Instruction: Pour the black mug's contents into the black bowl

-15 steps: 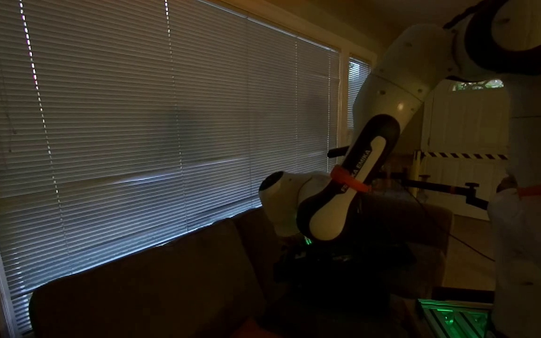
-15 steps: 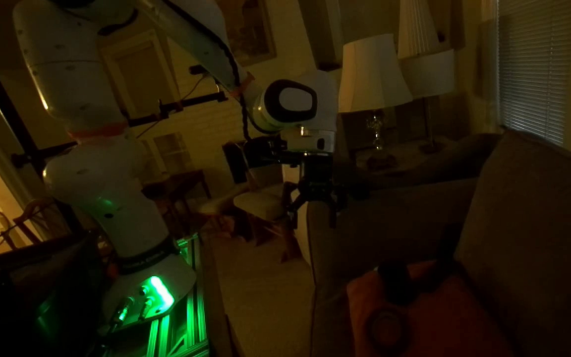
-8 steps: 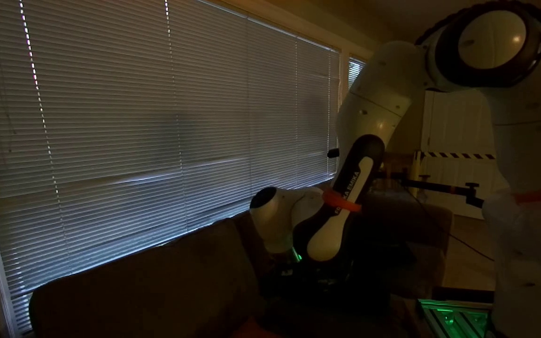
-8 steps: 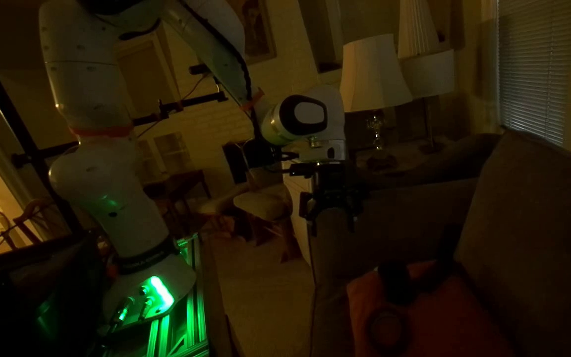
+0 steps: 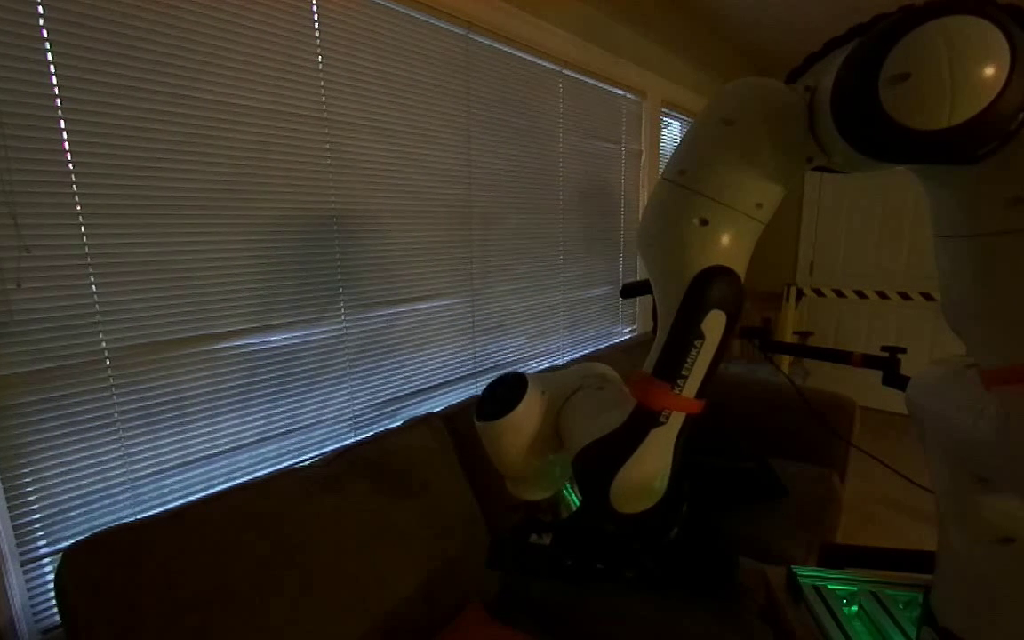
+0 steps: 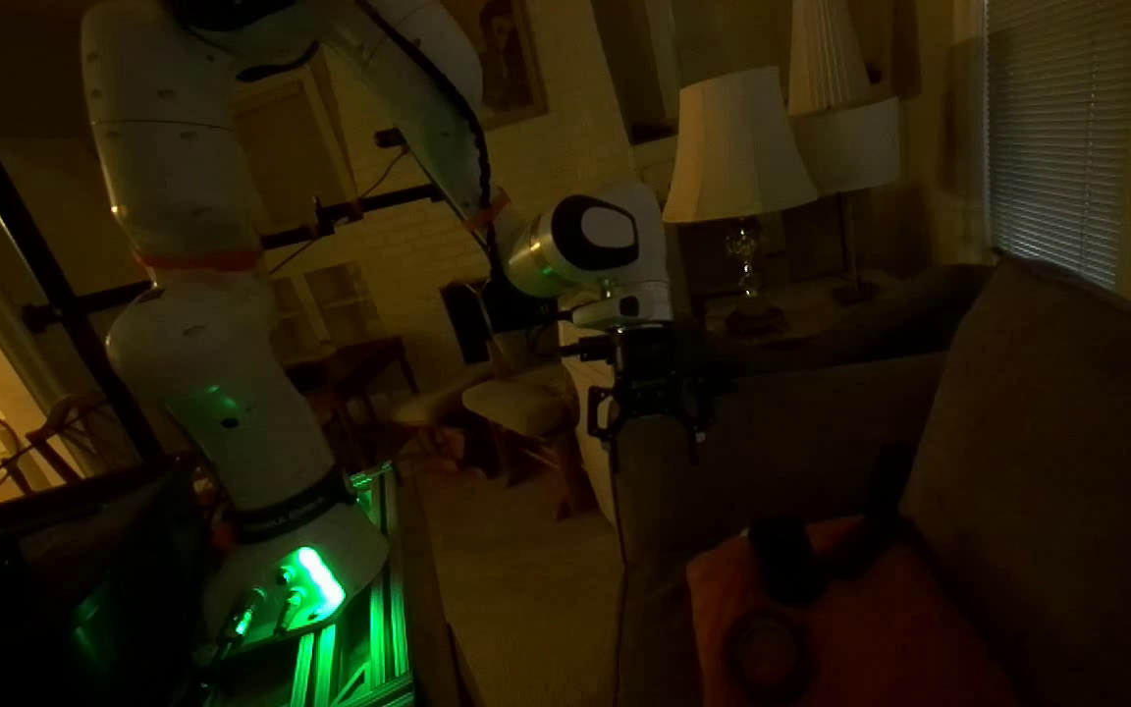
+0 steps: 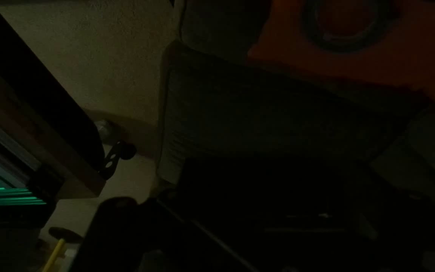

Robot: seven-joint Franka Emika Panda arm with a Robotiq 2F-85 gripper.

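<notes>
The room is very dark. My gripper (image 6: pixel 655 447) hangs fingers-down in front of the sofa arm, its fingers apart with nothing visible between them. In the wrist view its fingers are almost lost in black. A black shape (image 6: pixel 787 560) that looks like the mug stands on an orange cloth (image 6: pixel 870 628); its contents cannot be seen. A dark round rim that looks like the black bowl (image 6: pixel 767 653) lies on the same cloth, nearer that camera. The bowl (image 7: pixel 346 47) also shows at the top of the wrist view, cut by the edge. My gripper is above and apart from both.
The sofa back (image 6: pixel 1056 432) rises beside the cloth, with another dark shape (image 6: pixel 889 481) against it. The sofa arm (image 6: pixel 772 442) is behind the gripper. Lamps (image 6: pixel 737 147) stand beyond. The robot's base rests on a metal frame (image 6: pixel 379 550). Window blinds (image 5: pixel 299 267) line the wall.
The arm has come down and the gripper has moved lower and toward the sofa, then slightly back. The fingers stay apart. The shapes on the cloth have not moved.
</notes>
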